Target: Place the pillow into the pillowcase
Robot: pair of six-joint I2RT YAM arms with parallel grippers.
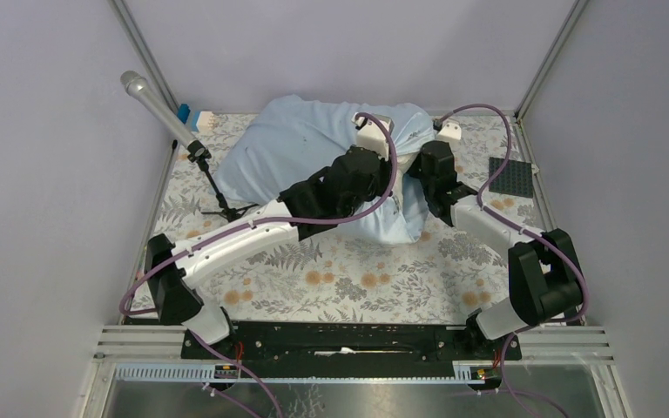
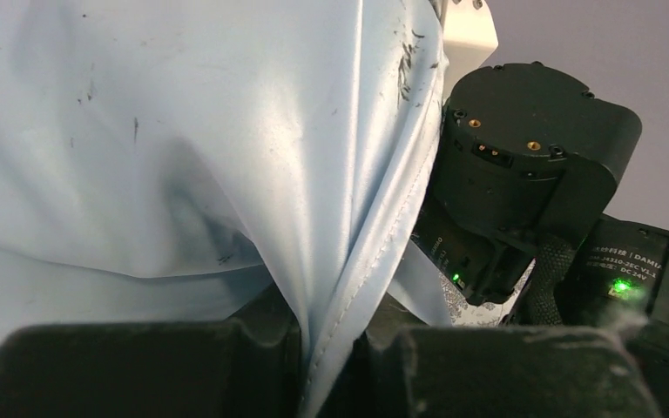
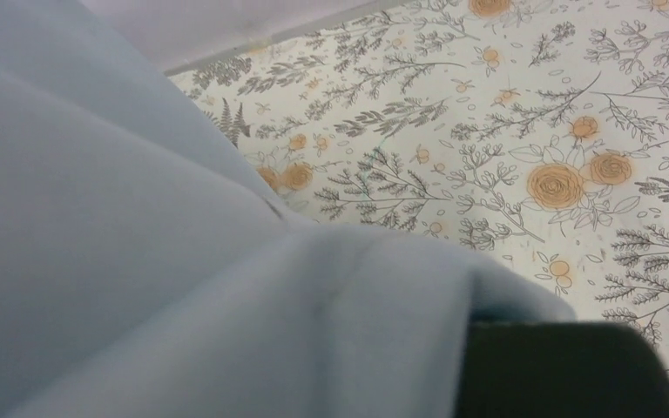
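The left end effector (image 2: 331,370) is clamped on the hem of the pillowcase (image 1: 305,148), the seam running straight down between its 2 fingers. That hold is thin: a hard tug would probably slip the slick cloth free, and the mouth would sag. Blue cloth is draped over the right end effector (image 3: 566,374), and I cannot tell whether it has hold of anything; if it closes on a loose fold alone, lifting would only bunch fabric. Only a cream-white part of the pillow shows, between the end effectors, but the case bulges plump just beyond both end effectors, so the rest is likely inside, and it could creep back out if either side lets go. The 2 wrists sit very close together, so a knock or a snagged purple cable (image 1: 388,187) is possible.

The tabletop (image 1: 357,279) carries a floral cloth. A microphone (image 1: 152,104) stands well left of the left end effector, and a dark studded plate (image 1: 512,177) lies right of the right one. Pale walls and metal posts close it in.
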